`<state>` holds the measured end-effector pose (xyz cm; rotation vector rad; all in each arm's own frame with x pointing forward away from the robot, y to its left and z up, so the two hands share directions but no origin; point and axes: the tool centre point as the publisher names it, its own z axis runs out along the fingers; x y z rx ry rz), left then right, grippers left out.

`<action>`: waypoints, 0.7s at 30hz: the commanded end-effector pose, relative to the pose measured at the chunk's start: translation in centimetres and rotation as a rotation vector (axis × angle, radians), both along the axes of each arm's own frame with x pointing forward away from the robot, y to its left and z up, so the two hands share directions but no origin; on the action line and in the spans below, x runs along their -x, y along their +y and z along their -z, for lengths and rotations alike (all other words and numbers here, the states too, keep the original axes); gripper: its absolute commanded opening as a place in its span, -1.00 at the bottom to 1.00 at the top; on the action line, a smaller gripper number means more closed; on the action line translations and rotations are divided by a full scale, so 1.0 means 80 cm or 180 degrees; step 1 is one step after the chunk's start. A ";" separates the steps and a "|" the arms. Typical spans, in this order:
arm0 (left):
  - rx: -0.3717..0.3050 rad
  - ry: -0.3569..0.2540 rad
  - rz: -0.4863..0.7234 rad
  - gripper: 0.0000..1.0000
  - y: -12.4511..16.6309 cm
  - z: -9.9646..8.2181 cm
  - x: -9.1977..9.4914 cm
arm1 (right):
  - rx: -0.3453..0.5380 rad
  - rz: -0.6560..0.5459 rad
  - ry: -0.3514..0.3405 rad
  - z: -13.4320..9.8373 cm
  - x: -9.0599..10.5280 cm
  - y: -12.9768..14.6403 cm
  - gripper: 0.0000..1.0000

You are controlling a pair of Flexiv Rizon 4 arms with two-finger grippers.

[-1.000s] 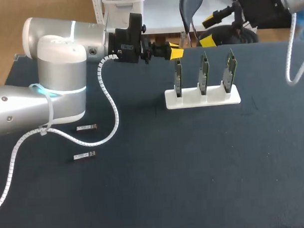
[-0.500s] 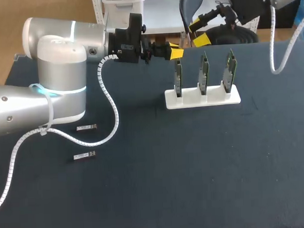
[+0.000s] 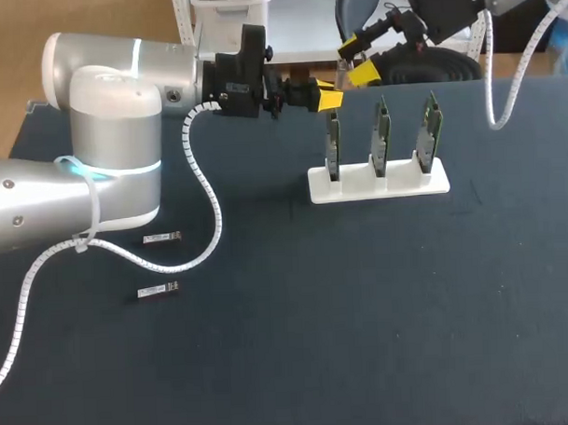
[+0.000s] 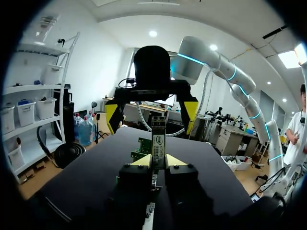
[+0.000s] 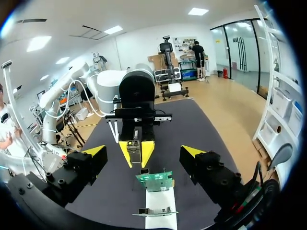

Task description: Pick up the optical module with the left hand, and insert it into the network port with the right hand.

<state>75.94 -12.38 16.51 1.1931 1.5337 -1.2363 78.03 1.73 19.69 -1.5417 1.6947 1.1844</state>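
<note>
**Module lifted and offered; handover and insertion not yet done**

The optical module (image 4: 158, 139) is off the counter (image 3: 362, 312), held in the air. It stands up between the yellow tips of the left end effector (image 4: 159, 162), which is clamped on its lower part from both sides. In the head view this end effector (image 3: 323, 99) sits near the far edge of the counter, just behind the leftmost card of the rack.

Facing it is the right end effector (image 3: 356, 59). Its fingers are spread wide apart and hold nothing. In the left wrist view its yellow tips stand on either side of the module's free end, apart from it and not touching.

Below and between the two end effectors is the white rack (image 3: 376, 184), which carries three upright circuit cards (image 3: 381, 134). The network port is presumably on one of these, but it is too small to make out here. Two spare modules (image 3: 162, 237) lie well away on the left side of the counter, near the left arm.

By my reading, the pick-up half of the task is finished. What remains is for the right end effector to close on the module's free end and the left to release it. The right arm then has to carry the module down to a card and push it into the port.
</note>
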 end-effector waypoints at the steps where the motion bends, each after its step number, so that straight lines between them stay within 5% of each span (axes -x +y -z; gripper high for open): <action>1: 0.0012 -0.0011 -0.0018 -1.00 0.001 0.001 0.002 | 0.0012 0.0195 -0.0130 0.002 0.017 0.002 1.00; 21: 0.0012 -0.0011 -0.0018 -1.00 0.001 0.001 0.002 | -0.0092 0.0165 -0.0116 -0.009 0.023 0.011 1.00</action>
